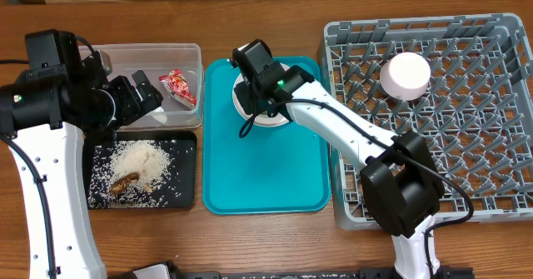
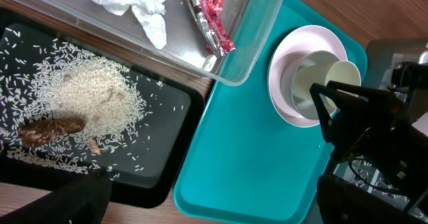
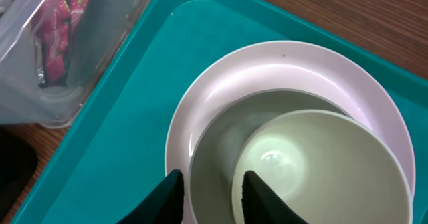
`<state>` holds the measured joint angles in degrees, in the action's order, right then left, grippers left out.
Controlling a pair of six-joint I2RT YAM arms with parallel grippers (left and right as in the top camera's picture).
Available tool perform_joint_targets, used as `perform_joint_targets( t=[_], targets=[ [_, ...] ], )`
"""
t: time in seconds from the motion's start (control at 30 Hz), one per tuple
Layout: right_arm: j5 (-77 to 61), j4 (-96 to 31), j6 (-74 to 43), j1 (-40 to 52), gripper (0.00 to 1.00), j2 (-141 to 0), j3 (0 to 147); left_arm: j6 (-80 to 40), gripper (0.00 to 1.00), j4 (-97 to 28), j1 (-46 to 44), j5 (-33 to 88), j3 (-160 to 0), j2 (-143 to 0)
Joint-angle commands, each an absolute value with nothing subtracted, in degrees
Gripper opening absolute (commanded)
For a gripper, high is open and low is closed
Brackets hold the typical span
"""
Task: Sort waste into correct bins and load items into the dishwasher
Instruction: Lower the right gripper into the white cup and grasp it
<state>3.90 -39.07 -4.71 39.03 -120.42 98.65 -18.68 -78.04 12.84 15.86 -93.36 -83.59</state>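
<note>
The right gripper [image 3: 212, 185] has its jaws spread astride the bowl [image 3: 221, 127] rim; the bowl sits on the plate [image 3: 281, 58] on the teal tray [image 3: 134, 97]. Descend squarely and pinch only its wall, keeping clear of the nested cup [image 3: 321, 170]. Your left gripper [image 1: 146, 94] has its jaws spread and empty.

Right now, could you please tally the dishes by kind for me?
plate: 1
bowls: 2, one on the plate, one in the rack
cup: 1
Total: 4
</note>
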Motion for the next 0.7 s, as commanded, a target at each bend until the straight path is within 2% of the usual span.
perform_joint_targets(
  t=[0.0,0.3,0.43,0.67],
  targets=[
    [5.1,-39.3,-4.7,38.9,0.27,-120.6,98.2,-18.9,1.00,-78.0,12.7,16.3,-93.9,-83.2],
    [8.4,-40.9,-4.5,38.9,0.26,-120.6,98.2,-18.9,1.00,-78.0,12.7,16.3,-93.9,-83.2],
    [8.4,-40.9,-4.5,38.9,0.20,-120.6,98.2,-18.9,1.00,-78.0,12.7,16.3,-93.9,-83.2],
    [8.4,-42.1,-4.5,38.9,0.18,-120.6,98.2,-18.9,1.00,-78.0,12.7,16.3,-93.9,-83.2]
  ],
)
